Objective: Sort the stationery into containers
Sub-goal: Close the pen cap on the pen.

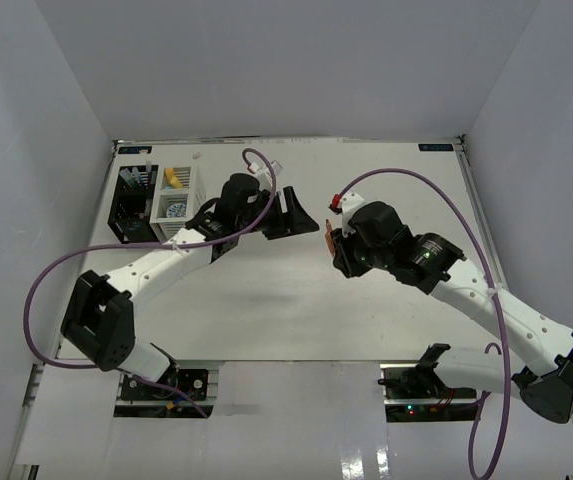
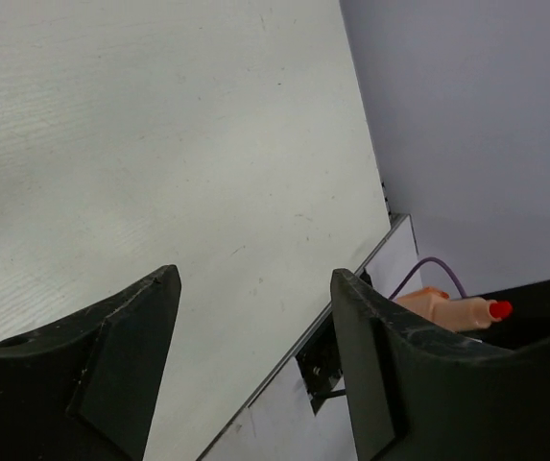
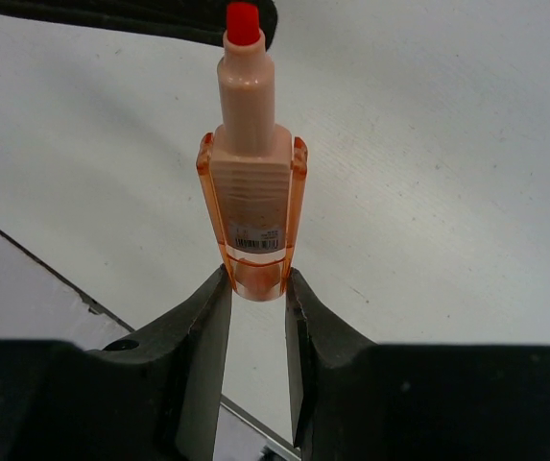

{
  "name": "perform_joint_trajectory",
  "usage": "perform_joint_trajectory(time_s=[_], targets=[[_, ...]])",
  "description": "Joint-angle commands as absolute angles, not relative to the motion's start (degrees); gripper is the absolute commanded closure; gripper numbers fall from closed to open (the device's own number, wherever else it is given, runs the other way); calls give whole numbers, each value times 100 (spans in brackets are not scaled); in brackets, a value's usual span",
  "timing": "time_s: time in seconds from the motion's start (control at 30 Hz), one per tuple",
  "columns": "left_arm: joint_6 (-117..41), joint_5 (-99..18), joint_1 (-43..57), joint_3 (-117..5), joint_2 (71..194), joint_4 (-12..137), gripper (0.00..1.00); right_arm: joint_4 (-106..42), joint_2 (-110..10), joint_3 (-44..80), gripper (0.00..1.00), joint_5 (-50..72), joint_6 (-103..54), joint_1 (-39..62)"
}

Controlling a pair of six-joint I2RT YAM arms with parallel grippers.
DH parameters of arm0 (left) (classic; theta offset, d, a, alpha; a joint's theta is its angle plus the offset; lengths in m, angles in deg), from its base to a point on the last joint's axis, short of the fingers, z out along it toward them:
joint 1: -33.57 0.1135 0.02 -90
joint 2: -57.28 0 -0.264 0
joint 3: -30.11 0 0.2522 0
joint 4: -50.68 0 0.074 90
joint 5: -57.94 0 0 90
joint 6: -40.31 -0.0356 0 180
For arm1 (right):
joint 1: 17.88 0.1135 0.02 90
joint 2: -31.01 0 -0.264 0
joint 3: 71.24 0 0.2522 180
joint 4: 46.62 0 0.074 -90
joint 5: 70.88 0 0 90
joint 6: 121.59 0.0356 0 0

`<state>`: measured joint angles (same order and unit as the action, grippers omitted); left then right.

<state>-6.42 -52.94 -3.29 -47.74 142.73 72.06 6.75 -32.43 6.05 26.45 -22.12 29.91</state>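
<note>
Overhead: no loose stationery visible on the table (image 1: 366, 310); black container (image 1: 129, 205) and white container (image 1: 176, 200), far left, hold items. Judged nearly done: one orange marker (image 1: 331, 238) left to place, held mid-table by the right gripper (image 1: 338, 245), facing the left gripper (image 1: 301, 218). Left wrist: jaws well apart, empty, aimed toward the marker. Right wrist: fingers clamped on the marker's base, red tip outward.

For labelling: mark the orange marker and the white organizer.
orange marker (image 3: 249, 206): right wrist view, labelled barrel.
white organizer (image 1: 164, 229): top external view, near slatted wall.
</note>
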Motion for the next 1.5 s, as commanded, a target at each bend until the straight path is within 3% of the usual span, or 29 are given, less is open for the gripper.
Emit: perform_joint_trajectory(time_s=[0.0, 0.33, 0.7, 1.17, 1.47], targets=[[-574, -5745, -255, -4500, 13814, 6656, 24, 818, -3095, 633, 92, 2738, -2122, 2959], [-434, -6571, -255, -3920, 13550, 5408, 23, 1038, -3227, 659, 92, 2598, -1955, 2941], [67, -6617, -299, -3313, 13506, 4283, 24, 1117, -3596, 1002, 92, 2545, -1569, 2853], [-126, -5914, -475, -3735, 13875, 4246, 27, 1091, -3904, 1152, 92, 2079, -1392, 2853], [-47, -5904, -519, -4139, 14288, 4396, 37, 1108, -3895, 1178, 92, 2114, -1384, 2853]])
